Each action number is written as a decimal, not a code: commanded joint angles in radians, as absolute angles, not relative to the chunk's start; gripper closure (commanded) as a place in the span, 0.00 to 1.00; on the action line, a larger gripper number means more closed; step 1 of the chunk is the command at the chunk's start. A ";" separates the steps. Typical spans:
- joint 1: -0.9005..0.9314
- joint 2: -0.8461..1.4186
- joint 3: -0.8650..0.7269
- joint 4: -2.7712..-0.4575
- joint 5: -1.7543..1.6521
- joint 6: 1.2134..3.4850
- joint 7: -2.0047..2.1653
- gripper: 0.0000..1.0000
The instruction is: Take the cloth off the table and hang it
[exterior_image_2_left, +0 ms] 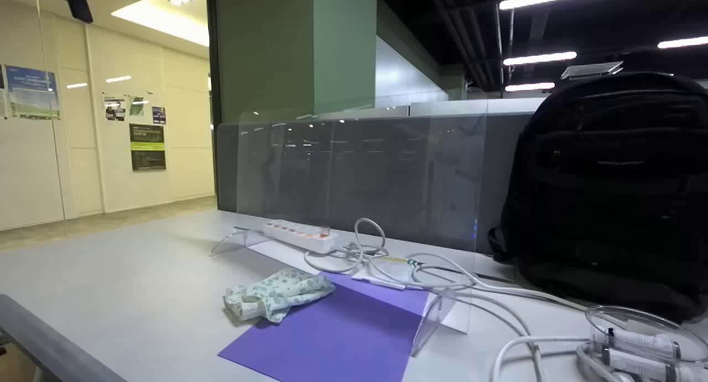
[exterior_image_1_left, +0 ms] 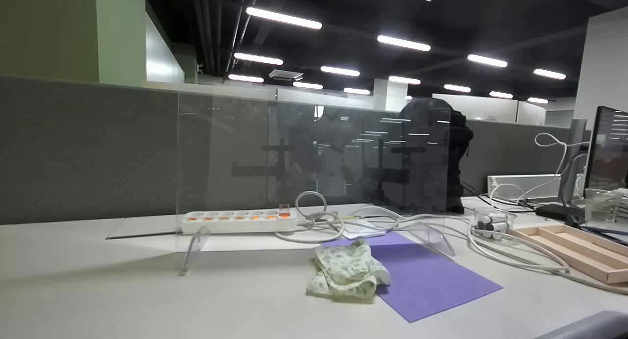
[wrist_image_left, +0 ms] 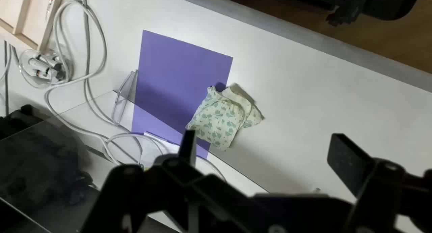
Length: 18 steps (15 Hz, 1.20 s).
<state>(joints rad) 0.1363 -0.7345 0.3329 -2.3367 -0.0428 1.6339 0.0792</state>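
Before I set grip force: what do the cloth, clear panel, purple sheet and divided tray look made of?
Cloth: thin fabric, maybe cotton, matte; it bunches in soft folds.
Clear panel: glossy acrylic or glass, see-through with bright reflections; can't tell which.
Purple sheet: paper, card or thin foam, matte; flat, crisp-edged.
Divided tray: probably wood, matte; pale tan, grain not resolvable.

Rows of bright tubes (exterior_image_1_left: 284, 18) line the dark ceiling (exterior_image_1_left: 343, 0) above me. A grey partition (exterior_image_1_left: 88, 152) stands in front of a green wall (exterior_image_2_left: 343, 45), with a white pillar (exterior_image_1_left: 391, 91) farther off. Over there, posters (exterior_image_2_left: 148, 147) hang on a cream wall (exterior_image_2_left: 188, 116), warmly lit; the floor (wrist_image_left: 405, 44) here looks brown.
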 commanded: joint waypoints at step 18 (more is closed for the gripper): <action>0.135 -0.684 0.307 -2.532 -0.011 1.862 0.274 0.00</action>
<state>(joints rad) 0.1332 -0.7073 0.3299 -2.4562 -0.0369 1.7690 0.2075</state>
